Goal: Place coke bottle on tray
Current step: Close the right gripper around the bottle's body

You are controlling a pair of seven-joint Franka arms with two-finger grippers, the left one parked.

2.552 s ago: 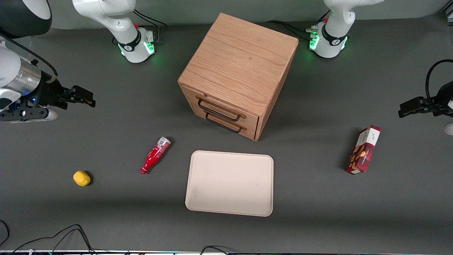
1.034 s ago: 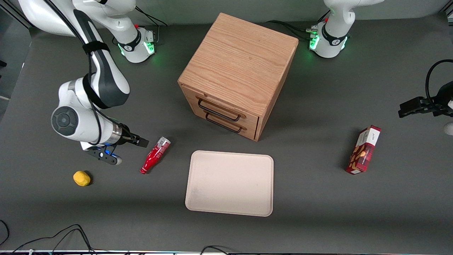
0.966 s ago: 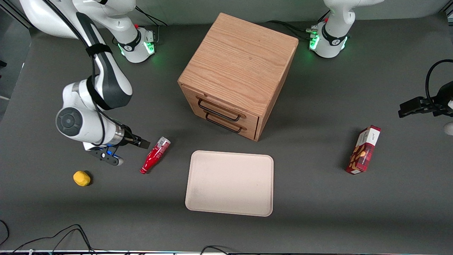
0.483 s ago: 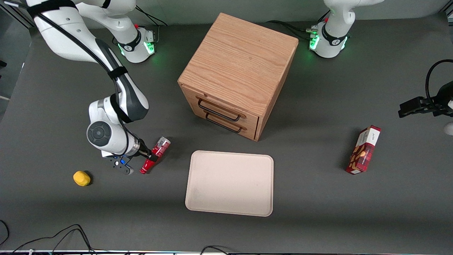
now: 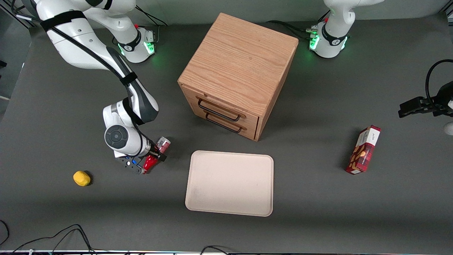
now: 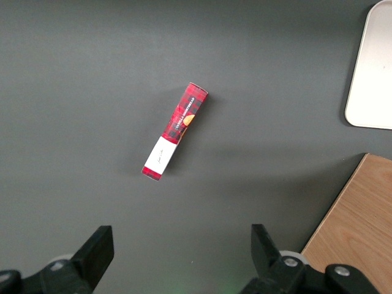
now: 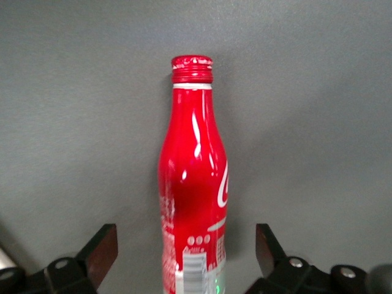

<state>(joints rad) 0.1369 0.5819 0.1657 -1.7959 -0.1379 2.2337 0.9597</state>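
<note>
The coke bottle [image 5: 155, 156] lies flat on the dark table, a slim red bottle with white script, its silver-grey base [image 5: 164, 142] pointing toward the wooden cabinet. My right gripper [image 5: 154, 156] hangs low over the bottle's middle. In the right wrist view the coke bottle [image 7: 193, 202] runs between the gripper [image 7: 187, 250] fingers; both fingers [image 7: 101, 251] stand well apart from its sides, open and not touching. The tray [image 5: 230, 182], pale beige with a low rim, lies flat beside the bottle, toward the parked arm's end, with nothing on it.
A wooden cabinet [image 5: 237, 71] with two black-handled drawers stands farther from the front camera than the tray. A yellow lemon-like object [image 5: 81, 178] lies toward the working arm's end. A red snack box [image 5: 363, 149] lies toward the parked arm's end. Cables [image 5: 53, 237] trail at the table's near edge.
My right arm swept in from the table's edge toward the bottle and came down over it; the open fingers now straddle its body. The bottle and tray have not moved.
</note>
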